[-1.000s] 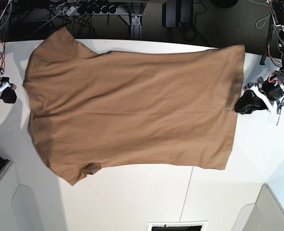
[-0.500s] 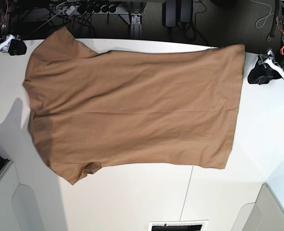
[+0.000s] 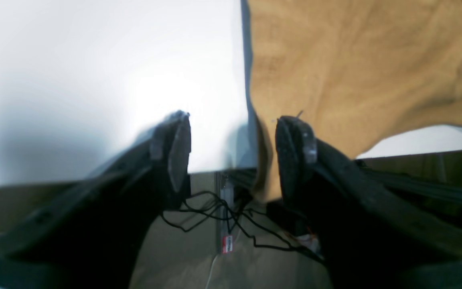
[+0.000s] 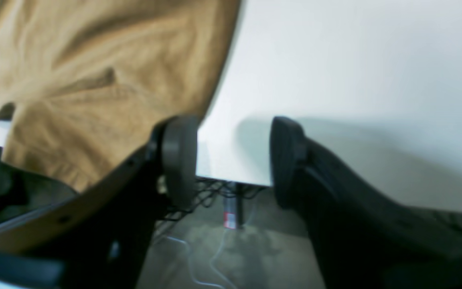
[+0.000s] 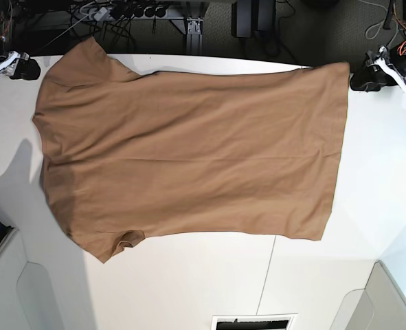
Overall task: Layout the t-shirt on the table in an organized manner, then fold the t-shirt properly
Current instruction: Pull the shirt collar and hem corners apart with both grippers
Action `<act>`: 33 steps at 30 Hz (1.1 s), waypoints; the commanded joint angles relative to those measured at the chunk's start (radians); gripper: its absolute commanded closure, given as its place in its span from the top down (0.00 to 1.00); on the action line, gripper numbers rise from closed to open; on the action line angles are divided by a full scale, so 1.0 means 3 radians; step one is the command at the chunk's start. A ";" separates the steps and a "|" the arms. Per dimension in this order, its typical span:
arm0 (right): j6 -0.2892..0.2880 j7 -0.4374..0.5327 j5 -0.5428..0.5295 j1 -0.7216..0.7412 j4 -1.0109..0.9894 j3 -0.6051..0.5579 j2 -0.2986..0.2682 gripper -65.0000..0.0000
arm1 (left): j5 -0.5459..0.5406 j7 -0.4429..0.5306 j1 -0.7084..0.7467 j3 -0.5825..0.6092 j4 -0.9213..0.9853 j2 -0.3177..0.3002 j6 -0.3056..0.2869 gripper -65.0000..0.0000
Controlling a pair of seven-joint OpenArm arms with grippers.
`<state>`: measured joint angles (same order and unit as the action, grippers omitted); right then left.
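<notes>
The t-shirt (image 5: pixel 189 151) lies spread flat on the table (image 5: pixel 189 282), its length running from 9 o'clock to 3 o'clock in the base view. The shoulder end with 2 short sleeves sits at 9 o'clock: 1 sleeve points to 11 o'clock and overhangs the far table edge, the other points to 7 o'clock with its cuff turned up slightly. The straight hem sits at 3 o'clock, its far corner reaching the table's far edge. The fabric is tan-brown and largely smooth, with faint creases running along its length. A thin dark seam line (image 5: pixel 268 275) crosses the white tabletop at 5 o'clock of the garment.

The left gripper (image 5: pixel 369 77) hovers at 2 o'clock, just beside the hem's far corner; whether it touches the cloth cannot be told from the base view. In the left wrist view its 2 black fingers (image 3: pixel 175 148) stand well apart with nothing between them, the hem corner of the shirt (image 3: pixel 355 72) draping over the table edge (image 3: pixel 94 100) beside the right-hand finger.

The right gripper (image 5: pixel 20 67) hovers at 10 o'clock, just beside the far sleeve. In the right wrist view its fingers (image 4: pixel 181 156) are likewise parted and empty, with the sleeve cloth (image 4: pixel 86 80) behind the left-hand finger and bare tabletop (image 4: pixel 355 72) behind the other. Cables (image 5: pixel 120 12) lie on the floor beyond the far edge.
</notes>
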<state>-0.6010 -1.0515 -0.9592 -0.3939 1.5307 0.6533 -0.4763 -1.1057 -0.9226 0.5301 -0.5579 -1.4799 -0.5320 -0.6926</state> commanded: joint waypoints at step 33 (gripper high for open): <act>-0.0019 0.0014 -0.0154 0.0179 -0.0034 -0.0626 0.0261 0.45 | -0.0103 -0.0245 0.0045 0.0001 -0.0078 -0.0065 -0.0019 0.56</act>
<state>-0.6140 -1.0229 -1.0443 -0.3374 1.5146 0.4644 -0.3874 -1.1393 -0.9844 0.5350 -0.5545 -1.4902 -0.5327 -0.6933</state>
